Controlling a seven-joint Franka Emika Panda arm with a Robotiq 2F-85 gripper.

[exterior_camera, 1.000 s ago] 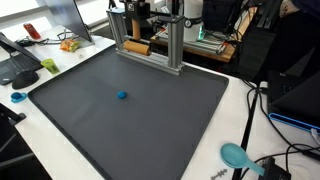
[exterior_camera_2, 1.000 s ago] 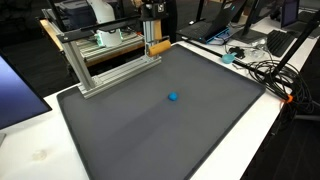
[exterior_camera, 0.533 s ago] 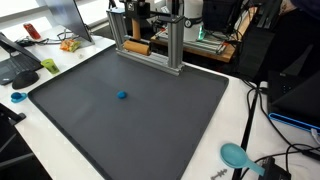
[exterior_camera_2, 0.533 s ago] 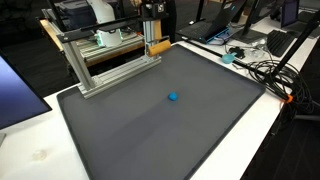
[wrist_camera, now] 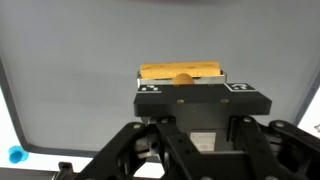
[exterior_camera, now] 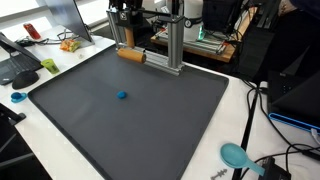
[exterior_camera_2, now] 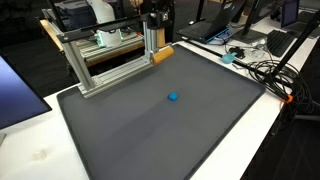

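- Since half a second ago, the wooden roller (exterior_camera: 131, 56) has moved only a little, still close to the aluminium frame (exterior_camera: 168, 40) at the far edge of the dark mat (exterior_camera: 130, 130), and the arm has moved with it.
- We read this as the roller being carried rather than left behind: the grip has held through the move.
- The pincer (exterior_camera: 127, 44) is clenched on the roller's handle. In the wrist view the roller (wrist_camera: 180, 72) sits crosswise beyond the fingers.
- In both exterior views we cannot quite tell whether the roller hangs just above the mat or brushes it.
- The small blue ball (exterior_camera_2: 173, 98) lies well apart from the pincer, near the middle of the mat.
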